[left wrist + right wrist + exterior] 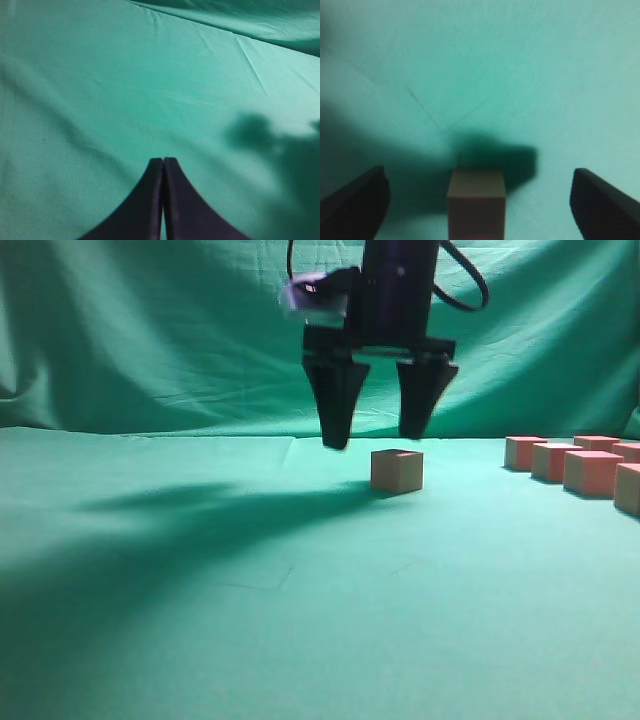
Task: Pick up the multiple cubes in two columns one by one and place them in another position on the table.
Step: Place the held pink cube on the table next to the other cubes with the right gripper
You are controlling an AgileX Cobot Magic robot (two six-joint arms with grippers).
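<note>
green cloth covers the table (250, 620), with slight creases visible in all three views. a draped green backdrop (150, 330) hangs behind it.

right gripper (378, 440): black, pointing down, positioned above the table near the centre of the exterior view. its two fingers (335, 400) are spread apart and hold nothing. the fingertips hang just above the cloth.

single cube (397, 470): resting flat on the table, just below and slightly right of the gap between the spread fingers. it is not touching either finger. in the right wrist view the same cube (476, 205) sits between the two dark fingertips (355, 205), well clear of both, and casts a dark shadow on the cloth behind it.

remaining cubes (575, 465): grouped at the right edge of the exterior view, close together on the table, well apart from the single cube. the group is partly cut off by the frame edge, so the count cannot be told.

left gripper (163, 162): its two black fingers are pressed together with nothing between them, above bare cloth.
</note>
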